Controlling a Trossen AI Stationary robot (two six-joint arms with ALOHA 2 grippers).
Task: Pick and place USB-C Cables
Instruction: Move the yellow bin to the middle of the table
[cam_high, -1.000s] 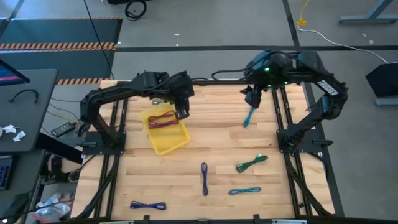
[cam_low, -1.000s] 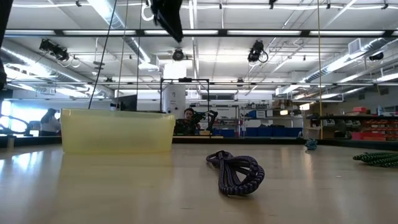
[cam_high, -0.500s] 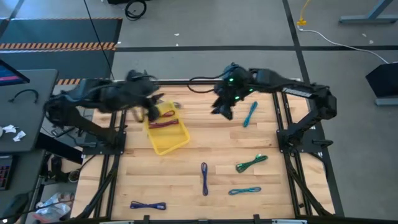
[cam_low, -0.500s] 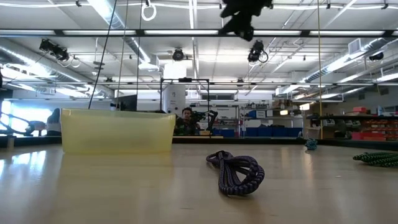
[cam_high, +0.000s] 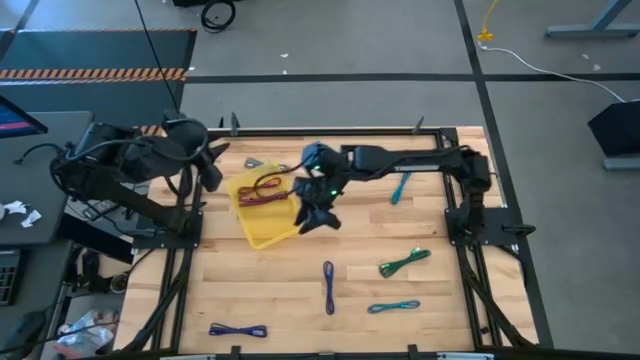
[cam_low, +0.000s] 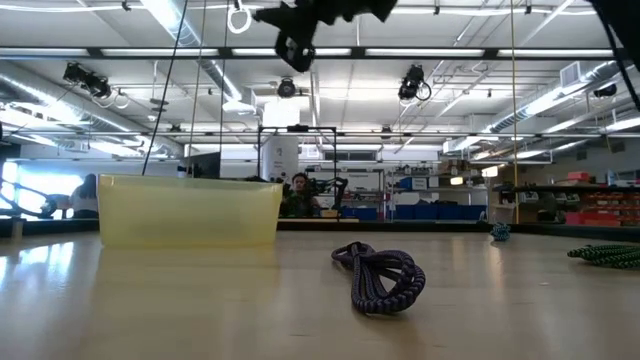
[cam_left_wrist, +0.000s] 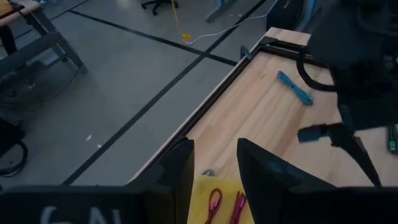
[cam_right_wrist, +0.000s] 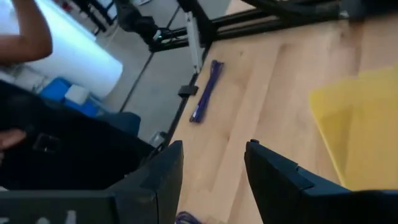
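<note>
Just beside the open, empty right gripper (cam_high: 318, 215), two maroon cables (cam_high: 262, 193) are seen inside the yellow tray (cam_high: 275, 231), while six cables are left on the table (cam_high: 350, 250); the left gripper (cam_high: 205, 170), well apart from the tray, is parted and empty.

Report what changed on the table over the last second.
The right gripper swung from above the teal cable across to the yellow tray's right edge, fingers open and empty. The left gripper pulled back from over the tray toward the table's left edge, fingers apart, holding nothing. The teal cable, the tray and its maroon cables stayed put.
</note>
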